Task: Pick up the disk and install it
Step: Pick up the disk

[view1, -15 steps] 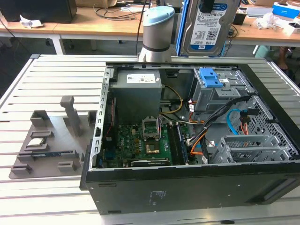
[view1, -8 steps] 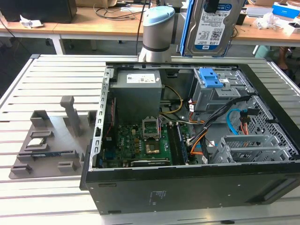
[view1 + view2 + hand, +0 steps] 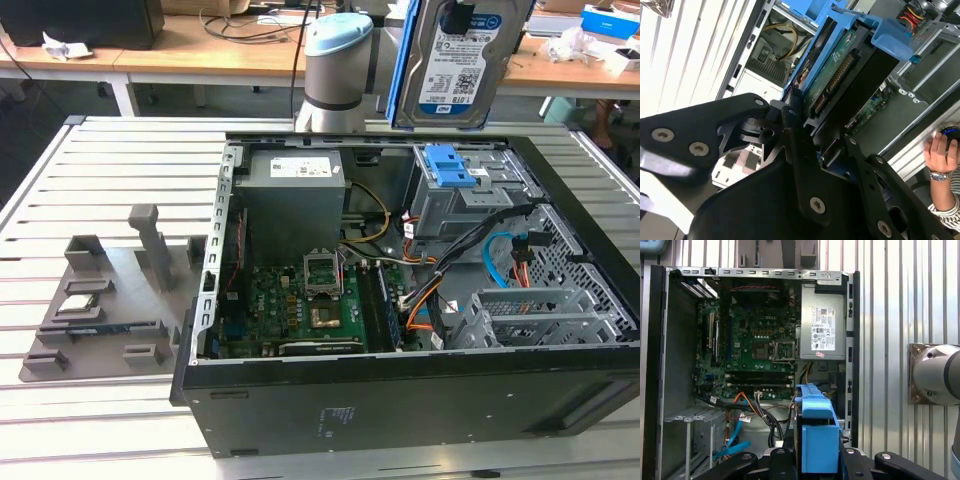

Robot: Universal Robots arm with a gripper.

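The disk [image 3: 455, 70] hangs upright in the air above the open computer case, label facing the exterior view, with its blue bracket along the edge. My gripper [image 3: 460, 12] is shut on its upper end. Directly below stands the grey drive bay [image 3: 455, 200] with a blue latch [image 3: 448, 168] on top. In both wrist views the disk [image 3: 835, 75] [image 3: 817, 440] is seen edge-on between the black fingers [image 3: 790, 130], with my gripper [image 3: 817, 462] clamped on its two sides and the case interior beyond.
The case [image 3: 400, 400] lies open on a slatted metal table, with motherboard [image 3: 300, 300], power supply [image 3: 295, 190] and loose cables [image 3: 470, 260] inside. A grey fixture [image 3: 100, 300] sits at the exterior view's left. The arm's base [image 3: 338, 70] stands behind the case. A person's hand [image 3: 940, 150] is nearby.
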